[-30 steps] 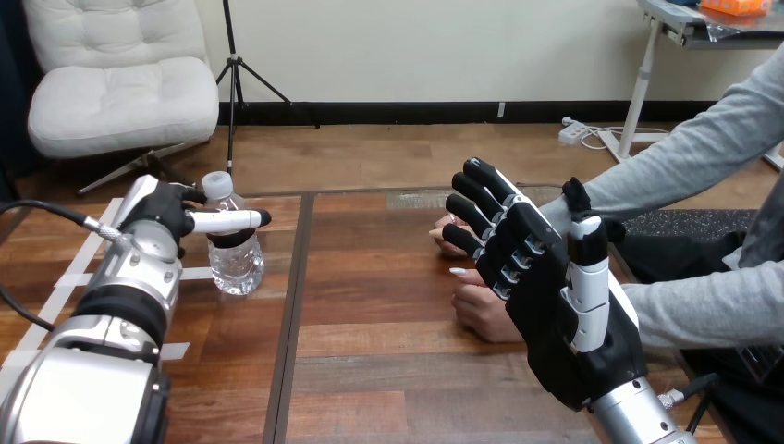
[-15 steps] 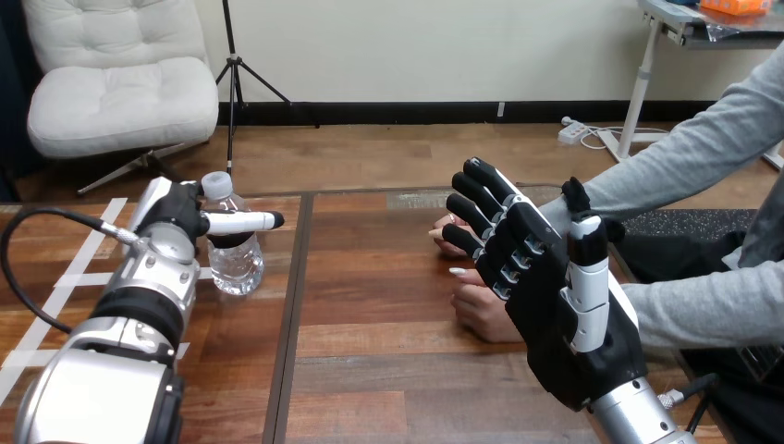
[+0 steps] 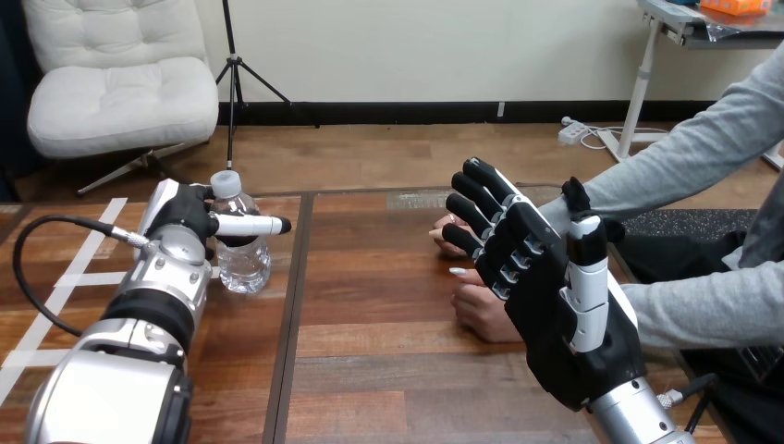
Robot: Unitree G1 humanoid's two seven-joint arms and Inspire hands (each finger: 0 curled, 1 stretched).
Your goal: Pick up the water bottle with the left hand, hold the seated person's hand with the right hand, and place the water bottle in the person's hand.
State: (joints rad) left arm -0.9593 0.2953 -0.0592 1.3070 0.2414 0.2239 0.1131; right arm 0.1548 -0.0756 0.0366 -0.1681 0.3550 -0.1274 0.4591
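A clear water bottle (image 3: 244,264) with a white cap stands on the wooden table (image 3: 388,370) at the left. My left hand (image 3: 180,217) is against its near-left side. The thumb lies across the bottle's front just under the neck, and the fingers are hidden behind it. My right hand (image 3: 545,296) is raised at the right with its fingers straight and spread, open and holding nothing. Past it, two of the person's hands rest on the table: the farther hand (image 3: 446,242) and the nearer hand (image 3: 481,310). My right hand partly covers both, and I cannot tell whether it touches them.
White tape strips (image 3: 55,277) cross the table's left part. A dark seam (image 3: 294,305) runs front to back just right of the bottle. The person's grey-sleeved forearms (image 3: 703,305) come in from the right edge.
My left arm has moved to the right, and the bottle has shifted a little to the right with the hand. My right hand and the person's hands have stayed put.
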